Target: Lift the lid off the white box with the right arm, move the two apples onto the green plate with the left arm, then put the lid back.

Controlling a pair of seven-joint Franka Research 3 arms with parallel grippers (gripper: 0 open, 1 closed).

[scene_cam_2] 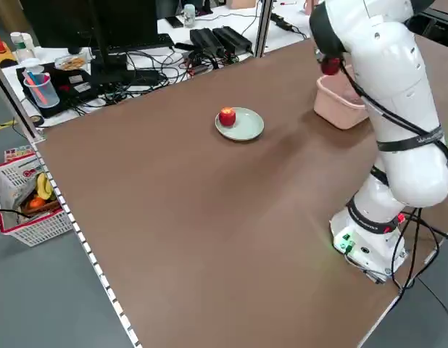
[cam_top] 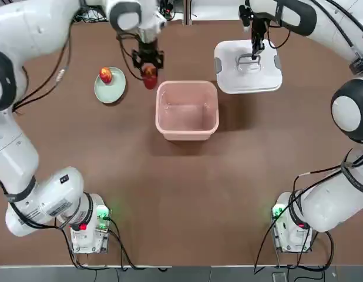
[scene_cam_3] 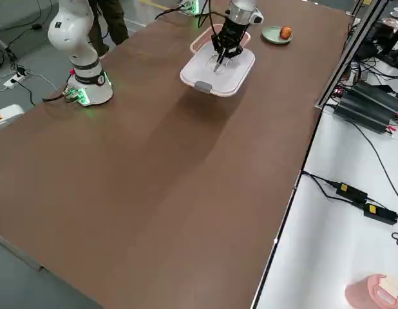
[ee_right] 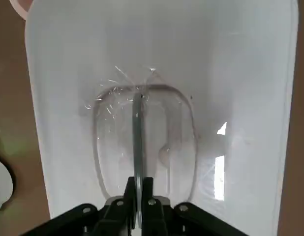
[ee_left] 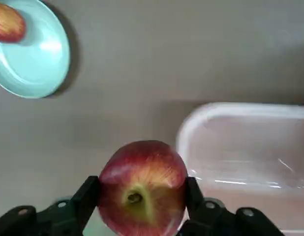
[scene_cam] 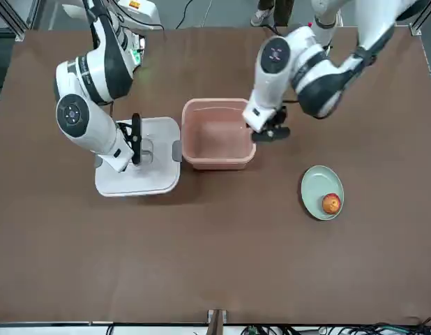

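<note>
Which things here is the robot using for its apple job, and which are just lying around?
For the job:
- lid, held by the right gripper
- white box, open
- apple in the left gripper
- apple on the green plate

Just lying around:
- black power adapters on the side bench
- cup of pens and cables
- basket on the floor

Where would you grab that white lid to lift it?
By the flat handle standing up from the middle of the lid, coming straight down from above. The lid is held up above the table, and the right gripper already has its jaws shut on that handle.
</note>
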